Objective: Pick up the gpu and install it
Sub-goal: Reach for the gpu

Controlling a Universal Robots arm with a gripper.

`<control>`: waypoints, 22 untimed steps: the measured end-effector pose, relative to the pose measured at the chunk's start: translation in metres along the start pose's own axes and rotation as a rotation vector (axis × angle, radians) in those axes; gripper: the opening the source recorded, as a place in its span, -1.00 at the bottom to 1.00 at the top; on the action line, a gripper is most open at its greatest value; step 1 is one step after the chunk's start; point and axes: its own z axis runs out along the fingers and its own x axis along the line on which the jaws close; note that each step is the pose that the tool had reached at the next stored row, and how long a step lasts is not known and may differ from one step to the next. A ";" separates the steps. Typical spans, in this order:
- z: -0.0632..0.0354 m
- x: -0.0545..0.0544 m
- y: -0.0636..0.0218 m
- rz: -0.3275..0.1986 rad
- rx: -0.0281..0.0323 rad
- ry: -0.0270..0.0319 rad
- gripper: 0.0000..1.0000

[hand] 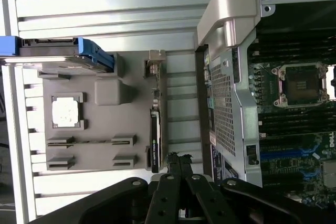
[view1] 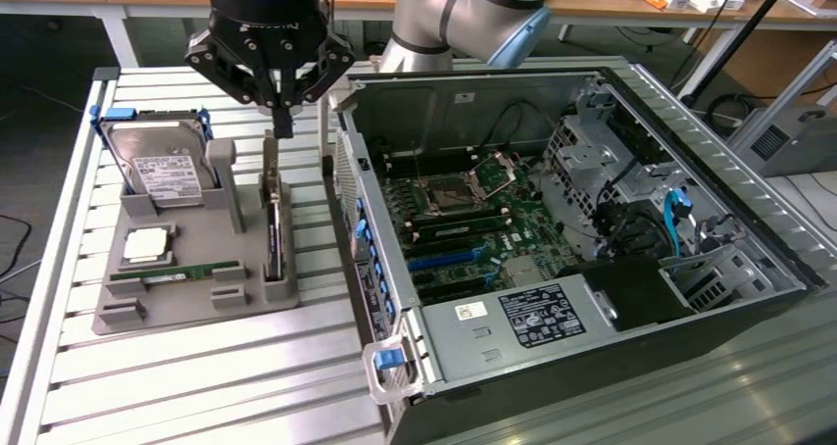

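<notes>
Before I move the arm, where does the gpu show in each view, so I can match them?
Exterior view: the gpu stands on edge in the grey holder, on the side nearest the computer case, under the shut gripper.
Wrist view: the gpu runs along the holder's case-side edge, just ahead of the gripper.
Shared landmark: the blue-framed hard drive in the holder.

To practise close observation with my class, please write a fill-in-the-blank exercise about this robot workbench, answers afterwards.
The black robot gripper hovers above the thin dark gpu card with its fingers ____.
The gpu stands on edge in a flat ____ plastic tray.
The silver hard drive with a white label sits in a ____ carrier.
Missing words: shut; grey; blue.
</notes>
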 end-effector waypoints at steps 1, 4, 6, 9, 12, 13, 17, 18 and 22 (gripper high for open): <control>0.0000 0.000 0.0000 0.000 0.0000 0.0000 -0.79; 0.0000 0.001 -0.0001 0.000 0.0000 0.0000 -0.79; 0.0000 0.002 -0.0002 0.000 -0.0001 0.0000 -0.79; -0.0001 0.003 -0.0002 0.000 0.0000 0.0000 -0.79; -0.0001 0.004 -0.0003 0.000 0.0000 0.0000 -0.79; -0.0001 0.004 -0.0003 0.000 0.0000 0.0000 -0.79; -0.0002 0.006 -0.0005 0.000 0.0000 0.0000 -0.79; -0.0002 0.007 -0.0005 0.000 -0.0001 0.0000 -0.79; -0.0002 0.008 -0.0006 0.000 0.0000 0.0000 -0.79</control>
